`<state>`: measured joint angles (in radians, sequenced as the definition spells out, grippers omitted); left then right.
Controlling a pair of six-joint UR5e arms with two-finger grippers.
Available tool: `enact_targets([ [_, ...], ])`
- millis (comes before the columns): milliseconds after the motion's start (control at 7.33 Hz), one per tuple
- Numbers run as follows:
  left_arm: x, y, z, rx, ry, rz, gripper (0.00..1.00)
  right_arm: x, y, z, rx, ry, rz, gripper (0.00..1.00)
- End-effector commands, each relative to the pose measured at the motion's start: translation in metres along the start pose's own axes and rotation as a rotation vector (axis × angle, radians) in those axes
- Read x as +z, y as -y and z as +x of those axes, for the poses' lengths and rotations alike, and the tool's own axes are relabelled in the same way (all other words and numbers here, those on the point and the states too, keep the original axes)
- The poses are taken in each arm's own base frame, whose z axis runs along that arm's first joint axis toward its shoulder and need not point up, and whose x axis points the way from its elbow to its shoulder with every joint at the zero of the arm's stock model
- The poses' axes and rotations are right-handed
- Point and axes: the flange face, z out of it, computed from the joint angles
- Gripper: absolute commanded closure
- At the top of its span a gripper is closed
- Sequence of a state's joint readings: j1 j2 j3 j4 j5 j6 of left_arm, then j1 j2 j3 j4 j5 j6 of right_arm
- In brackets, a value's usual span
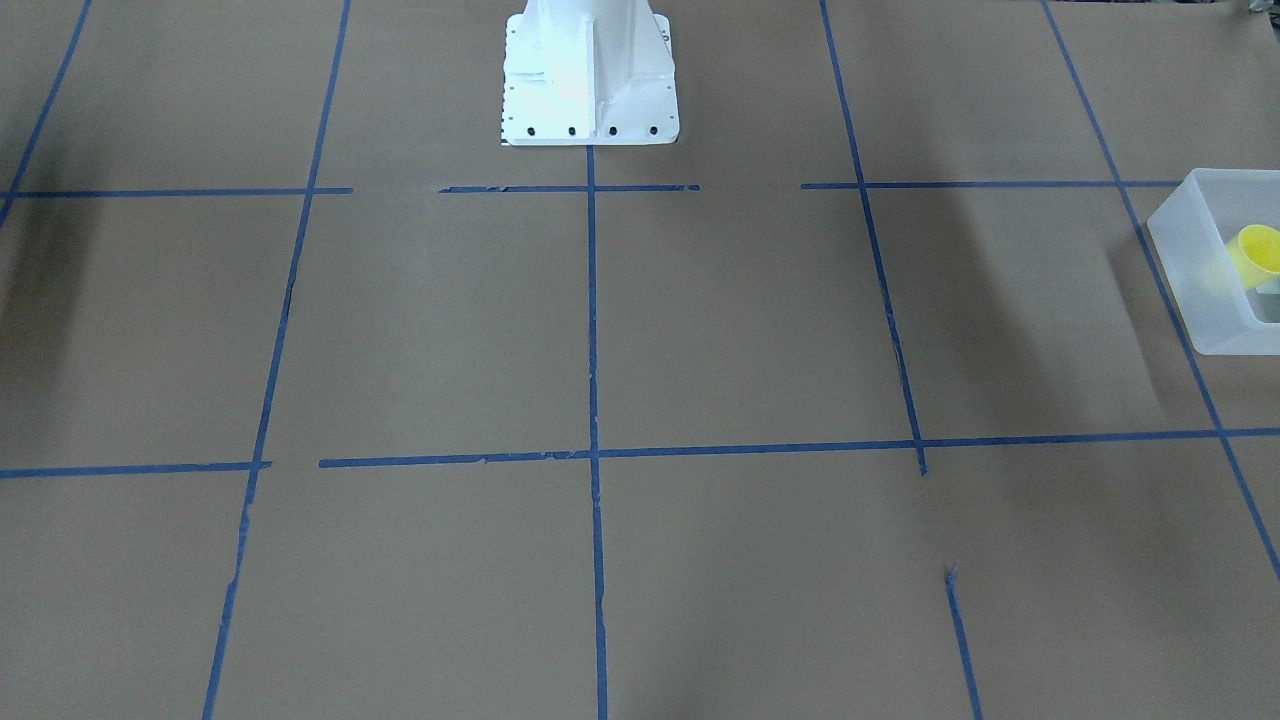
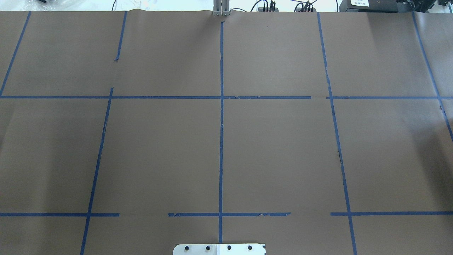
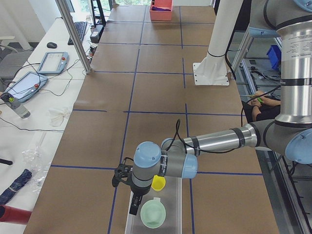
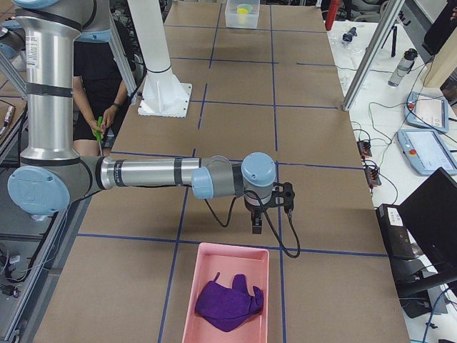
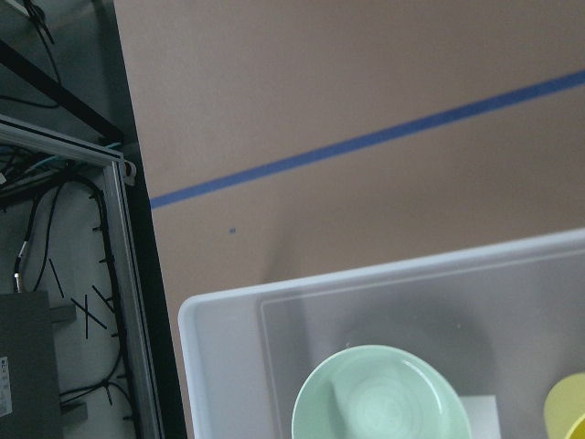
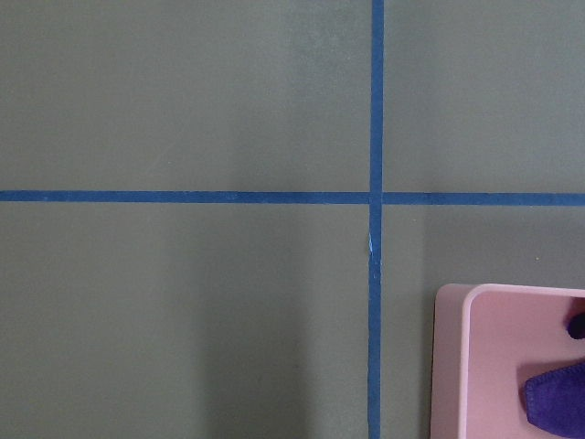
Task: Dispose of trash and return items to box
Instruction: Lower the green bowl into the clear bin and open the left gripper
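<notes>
The frosted-white box (image 3: 171,204) stands at the table's end on my left. It also shows in the front-facing view (image 1: 1200,270), the left wrist view (image 5: 366,274) and far off in the exterior right view (image 4: 235,18). The mint-green bowl (image 3: 153,213) (image 5: 379,398) and the yellow cup (image 3: 158,183) (image 1: 1258,252) (image 5: 569,412) both lie inside it. My left gripper (image 3: 133,207) hangs over the box's outer edge beside the bowl. My right gripper (image 4: 257,223) hangs above the table just short of a pink tray. I cannot tell whether either gripper is open or shut.
The pink tray (image 4: 214,264) (image 6: 494,347) at the table's end on my right holds a crumpled purple cloth (image 4: 228,300) (image 6: 558,398). The tray shows far off in the exterior left view (image 3: 161,13). The white robot base (image 1: 590,75) stands mid-table. Brown paper with blue tape lines covers the table.
</notes>
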<state>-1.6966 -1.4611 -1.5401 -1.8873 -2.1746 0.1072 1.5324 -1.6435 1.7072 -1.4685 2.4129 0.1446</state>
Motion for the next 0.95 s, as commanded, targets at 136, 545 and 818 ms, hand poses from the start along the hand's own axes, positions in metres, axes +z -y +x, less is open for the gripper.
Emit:
enact_targets([
  [136,-0.006,0.020,0.058,-0.087,-0.188,-0.028,0.00,0.000,0.000,0.000,0.003,0.000,-0.001,0.00],
  [545,-0.031,0.038,0.107,-0.066,-0.148,-0.048,0.00,0.001,-0.001,0.001,0.002,0.000,-0.002,0.00],
  [818,-0.031,0.034,0.102,-0.060,-0.116,-0.049,0.00,0.002,-0.001,0.002,0.004,-0.001,-0.004,0.00],
])
